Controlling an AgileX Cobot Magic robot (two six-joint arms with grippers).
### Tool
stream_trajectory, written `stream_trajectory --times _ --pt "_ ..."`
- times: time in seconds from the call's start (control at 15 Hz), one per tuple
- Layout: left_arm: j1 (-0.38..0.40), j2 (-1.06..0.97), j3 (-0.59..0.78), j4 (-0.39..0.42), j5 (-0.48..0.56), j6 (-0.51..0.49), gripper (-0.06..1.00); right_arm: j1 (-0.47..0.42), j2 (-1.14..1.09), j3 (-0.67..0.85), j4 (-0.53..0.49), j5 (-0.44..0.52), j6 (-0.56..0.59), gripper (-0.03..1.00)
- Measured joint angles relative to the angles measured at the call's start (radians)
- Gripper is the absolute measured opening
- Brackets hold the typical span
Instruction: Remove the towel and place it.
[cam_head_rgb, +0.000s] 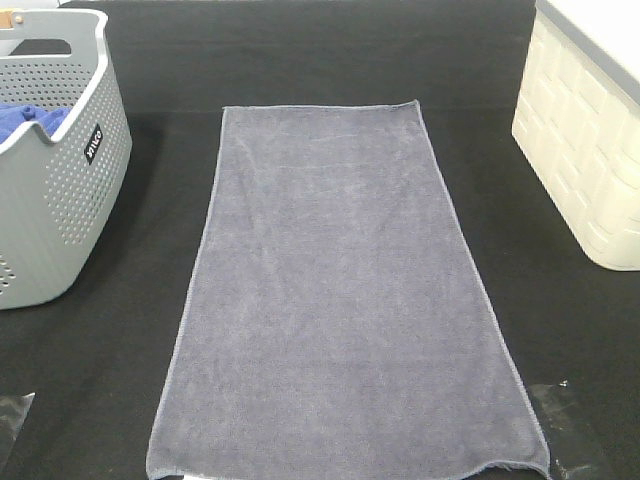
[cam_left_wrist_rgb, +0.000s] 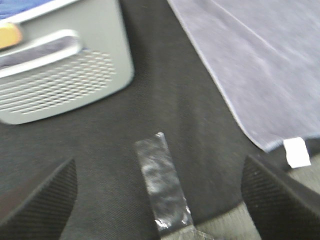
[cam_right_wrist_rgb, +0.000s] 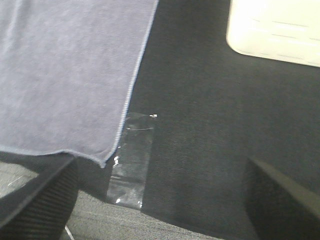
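The slate grey-purple towel (cam_head_rgb: 335, 290) lies flat and spread out on the black table, running from mid-table to the front edge. Its corner with a white label shows in the left wrist view (cam_left_wrist_rgb: 260, 60), and its hemmed edge shows in the right wrist view (cam_right_wrist_rgb: 65, 70). Neither arm appears in the exterior high view. My left gripper (cam_left_wrist_rgb: 160, 200) is open and empty above the table's front left, beside the towel. My right gripper (cam_right_wrist_rgb: 160, 200) is open and empty above the front right, its fingers (cam_right_wrist_rgb: 40, 205) near the towel's corner.
A grey perforated basket (cam_head_rgb: 60, 170) holding a royal-blue cloth (cam_head_rgb: 30, 122) stands at the left; it also shows in the left wrist view (cam_left_wrist_rgb: 60, 85). A cream bin (cam_head_rgb: 585, 140) stands at the right. Clear tape strips (cam_left_wrist_rgb: 162, 187) (cam_right_wrist_rgb: 131, 160) mark the black cloth near the front edge.
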Motion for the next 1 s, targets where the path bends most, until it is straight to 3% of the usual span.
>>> stream_trajectory --times 0.13,0.33,0.47,1.0 --pt "0.06 -0.066 0.0 0.0 0.0 0.0 0.85 -0.077 -0.038 0.0 0.0 -0.001 0.0 0.83" --pt "0.076 -0.156 0.0 0.0 0.0 0.0 0.85 -0.139 -0.172 0.003 0.0 -0.001 0.0 0.83" --pt "0.076 -0.174 0.0 0.0 0.0 0.0 0.85 -0.144 -0.263 0.003 0.002 0.0 0.0 0.83" --pt "0.076 -0.174 0.0 0.0 0.0 0.0 0.85 -0.144 -0.269 0.003 0.003 0.0 0.0 0.83"
